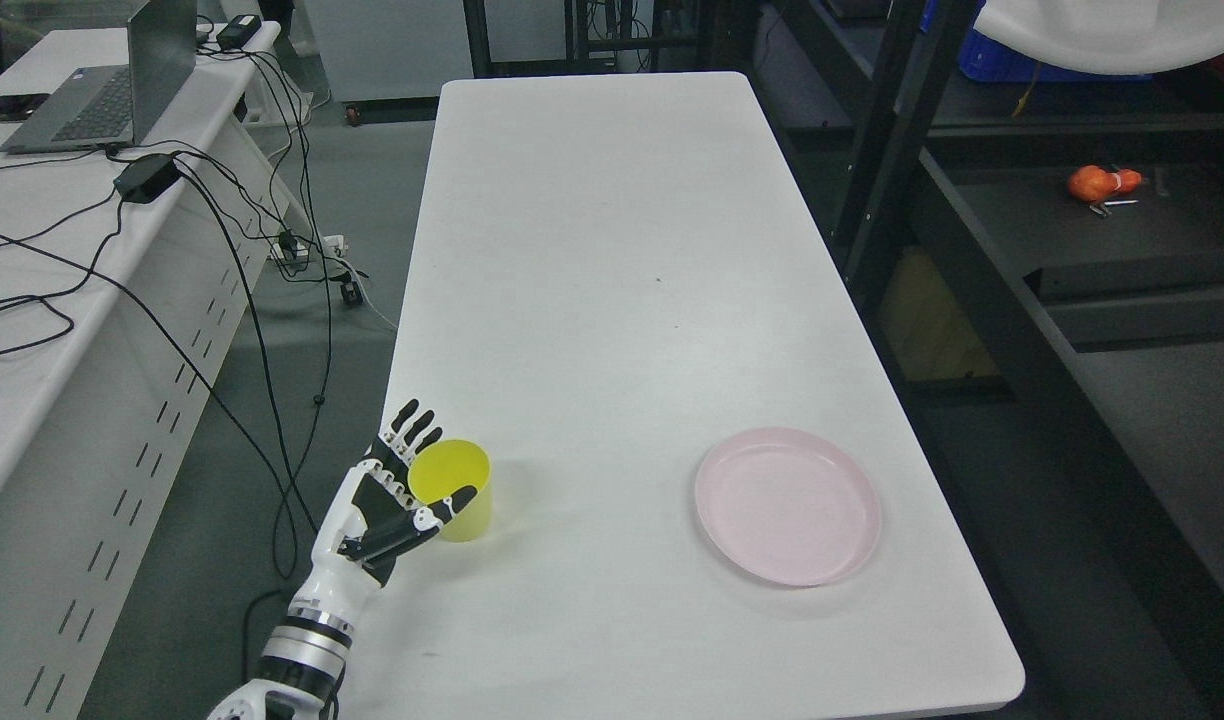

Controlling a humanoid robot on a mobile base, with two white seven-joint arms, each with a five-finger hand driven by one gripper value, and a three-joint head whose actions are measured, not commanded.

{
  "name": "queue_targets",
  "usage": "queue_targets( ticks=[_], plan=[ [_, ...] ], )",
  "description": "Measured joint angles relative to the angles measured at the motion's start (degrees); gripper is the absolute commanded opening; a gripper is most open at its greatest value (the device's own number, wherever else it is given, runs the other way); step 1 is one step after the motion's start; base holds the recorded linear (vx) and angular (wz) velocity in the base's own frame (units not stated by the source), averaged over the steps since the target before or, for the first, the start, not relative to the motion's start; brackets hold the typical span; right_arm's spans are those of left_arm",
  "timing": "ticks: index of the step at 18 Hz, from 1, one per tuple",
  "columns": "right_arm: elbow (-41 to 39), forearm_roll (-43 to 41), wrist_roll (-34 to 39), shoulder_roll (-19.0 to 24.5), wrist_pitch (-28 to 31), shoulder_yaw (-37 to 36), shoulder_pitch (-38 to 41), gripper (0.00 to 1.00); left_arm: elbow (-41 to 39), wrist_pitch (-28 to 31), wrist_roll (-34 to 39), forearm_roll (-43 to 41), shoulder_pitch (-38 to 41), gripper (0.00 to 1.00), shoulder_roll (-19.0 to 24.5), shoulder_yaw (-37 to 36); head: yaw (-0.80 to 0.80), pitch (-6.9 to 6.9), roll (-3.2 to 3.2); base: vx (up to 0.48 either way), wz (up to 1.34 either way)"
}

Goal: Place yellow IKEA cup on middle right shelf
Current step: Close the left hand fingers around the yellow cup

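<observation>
The yellow cup (455, 490) stands upright near the left edge of the white table (592, 250), well apart from the pink plate (788, 505). The left hand (387, 500) is at its side, fingers extended behind the rim and thumb across the front, not yet clearly clamped. This looks like the grasping step; next the fingers should close, then lift and carry toward the dark shelving (982, 290) at right.

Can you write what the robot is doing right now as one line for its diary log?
left hand open beside yellow cup | cup upright on white table | pink plate to its right | not lifted yet
</observation>
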Motion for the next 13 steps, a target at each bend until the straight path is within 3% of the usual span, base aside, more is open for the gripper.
queue_targets(
  ticks=[13],
  plan=[
    [0.0,0.0,-0.01,0.0,0.0,0.0,0.0,0.99,5.41,0.02,-2.52,-3.25,-2.17,0.93,0.39,-1.9,0.0,0.0,0.0,0.0,0.0]
  ],
)
